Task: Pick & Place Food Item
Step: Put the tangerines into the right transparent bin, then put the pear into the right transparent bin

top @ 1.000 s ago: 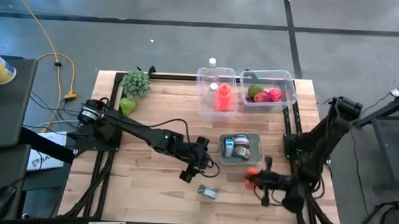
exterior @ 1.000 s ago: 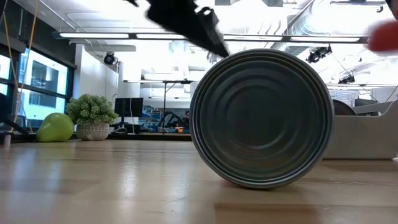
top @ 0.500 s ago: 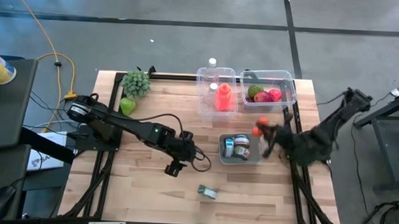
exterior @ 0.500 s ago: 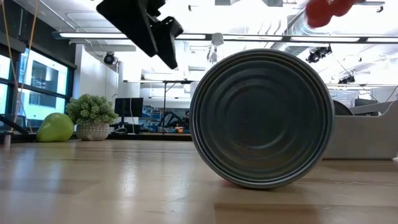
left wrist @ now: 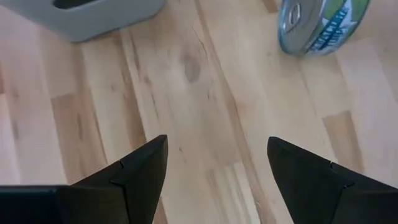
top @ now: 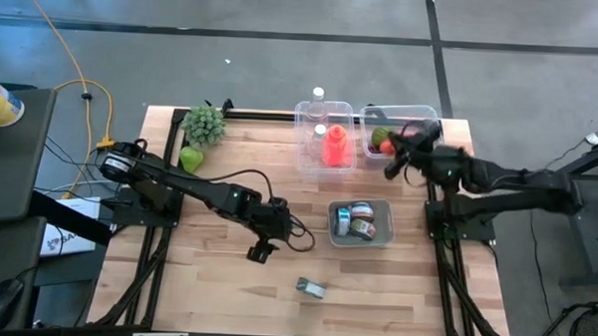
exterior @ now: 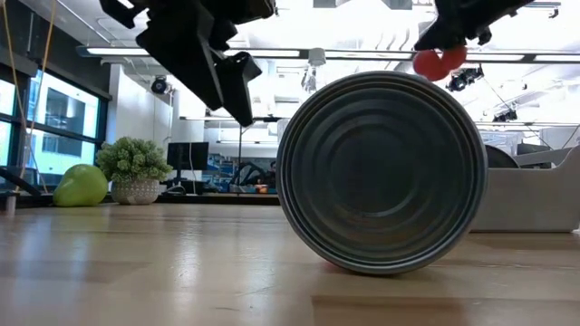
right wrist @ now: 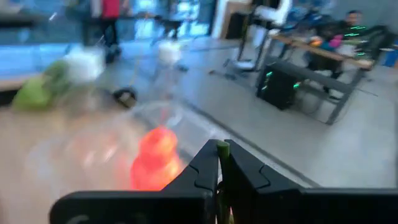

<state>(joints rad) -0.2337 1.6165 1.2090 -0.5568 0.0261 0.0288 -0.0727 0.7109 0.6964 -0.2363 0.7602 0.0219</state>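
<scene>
Two bins (top: 325,139) (top: 426,143) stood side by side at the table's (top: 215,285) far edge, the left one holding bottles (top: 334,146) and the right one fruit (top: 384,140), with a tray (top: 381,236) of cans nearer the middle in front of them. A plant (top: 204,125) sat at the far left corner with a pear (top: 191,159) just before it, well apart from the bins. One can (top: 312,287) lay alone on its side near the front edge, before the tray.
</scene>
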